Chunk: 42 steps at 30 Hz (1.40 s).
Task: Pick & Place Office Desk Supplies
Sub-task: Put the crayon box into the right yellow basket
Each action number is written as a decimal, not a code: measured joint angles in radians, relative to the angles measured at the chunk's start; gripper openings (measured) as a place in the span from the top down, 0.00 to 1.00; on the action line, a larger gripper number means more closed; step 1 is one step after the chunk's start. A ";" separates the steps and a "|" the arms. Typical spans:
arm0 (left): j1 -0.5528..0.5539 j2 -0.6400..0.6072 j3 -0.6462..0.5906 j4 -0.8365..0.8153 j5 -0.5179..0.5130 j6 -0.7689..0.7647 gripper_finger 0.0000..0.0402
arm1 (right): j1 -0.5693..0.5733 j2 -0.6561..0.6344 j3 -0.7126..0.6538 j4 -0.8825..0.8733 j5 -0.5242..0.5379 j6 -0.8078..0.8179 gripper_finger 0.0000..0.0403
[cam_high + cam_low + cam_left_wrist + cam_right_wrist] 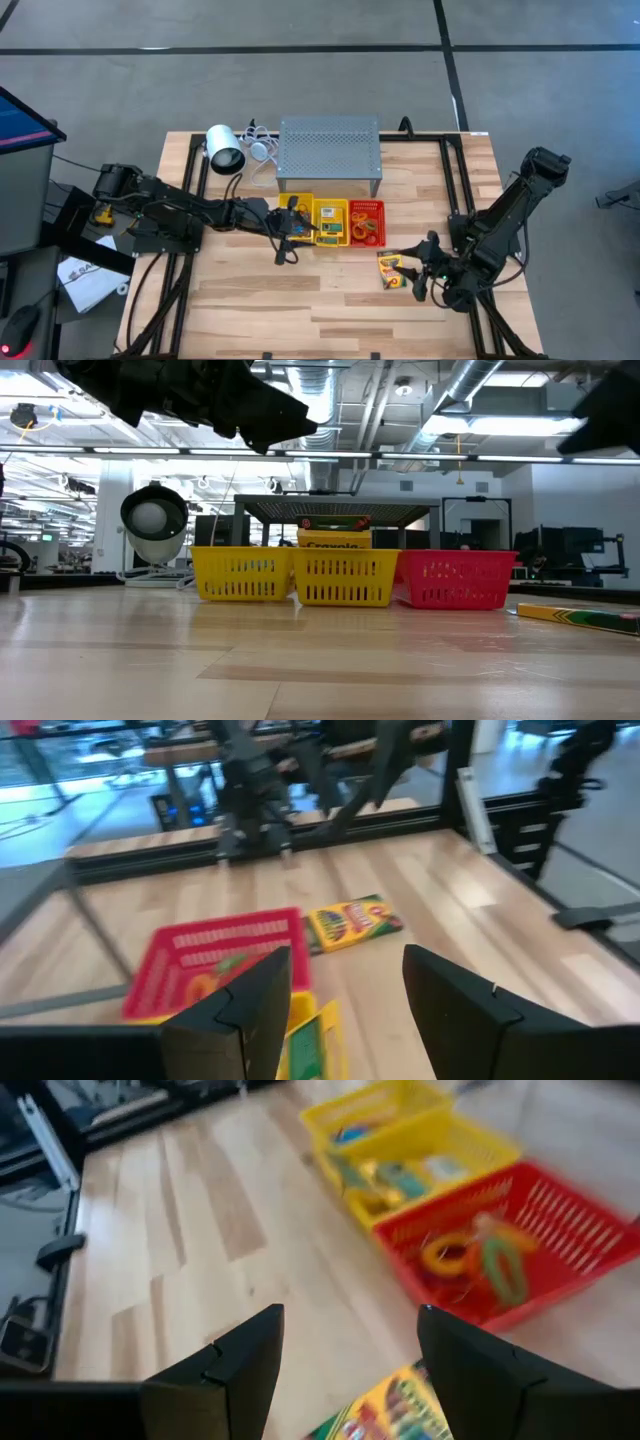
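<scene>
Yellow crayon box (391,270) (beside right gripper (418,268))

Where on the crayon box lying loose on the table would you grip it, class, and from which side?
The crayon box lies flat on the table, so come from above and pinch across its narrow width. The open right gripper is right beside it.

- Three baskets are sitting side by side mid-table: a yellow basket (299,212), a second yellow basket (332,222) and a red basket (366,222), just in front of the grey perforated stand (329,152).
- The left gripper (290,228), jaws apart, is hanging over the left-hand basket, blocking access there.
- A crayon box (391,269) is lying just beside the right gripper (417,270).
- Bare wood is lying open along the near edge of the table (300,310).
</scene>
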 joint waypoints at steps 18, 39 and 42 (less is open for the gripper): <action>-0.103 0.038 0.030 0.008 0.035 -0.041 0.54 | -0.065 0.266 -0.054 0.083 -0.475 0.290 0.44; -0.219 0.265 0.043 0.178 0.031 -0.251 0.54 | -0.137 0.491 -0.041 0.650 -0.472 0.086 0.44; -0.232 0.289 0.055 0.174 0.031 -0.274 0.54 | -0.180 0.574 -0.005 0.773 -0.466 -0.031 0.44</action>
